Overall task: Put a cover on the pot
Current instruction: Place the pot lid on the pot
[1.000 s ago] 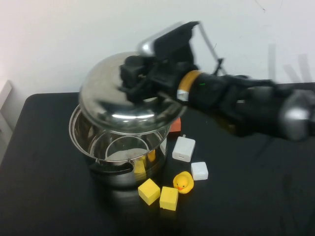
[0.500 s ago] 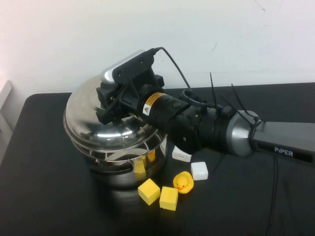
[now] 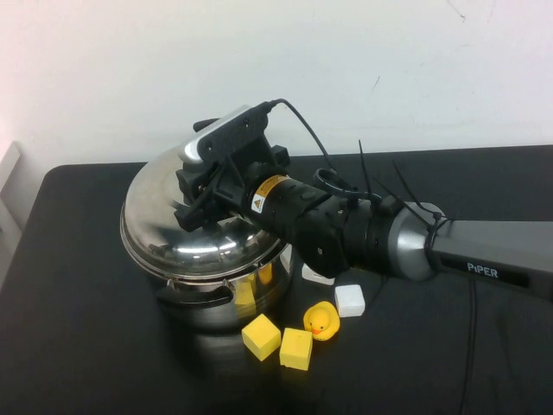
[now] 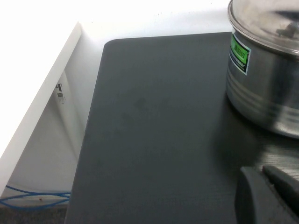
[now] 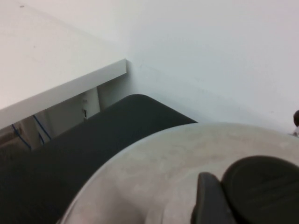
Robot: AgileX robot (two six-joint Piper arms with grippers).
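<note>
The shiny steel pot [image 3: 216, 313] stands at the table's left middle, with one black handle facing the front. The domed steel lid [image 3: 164, 226] lies over its opening, about level with the rim. My right gripper [image 3: 204, 195] is over the lid's middle, shut on the lid's black knob [image 5: 261, 186]; one finger [image 5: 208, 200] presses against it. The pot [image 4: 266, 88] with a green label also shows in the left wrist view, with the lid's rim [image 4: 254, 29] on top. My left gripper [image 4: 270, 186] is held well above the table in front of the pot, fingers together and empty. It is out of the high view.
Two yellow blocks [image 3: 261, 336] [image 3: 296, 349], a yellow duck [image 3: 321, 321] and a white block [image 3: 350, 300] lie just in front and right of the pot. A white charger [image 3: 313, 275] is partly hidden under my right arm. The table's left edge [image 4: 96, 107] borders a white shelf.
The right gripper has carried the lid down and left, from tilted above the open pot to lying over its rim. The pot's inside is now hidden.
</note>
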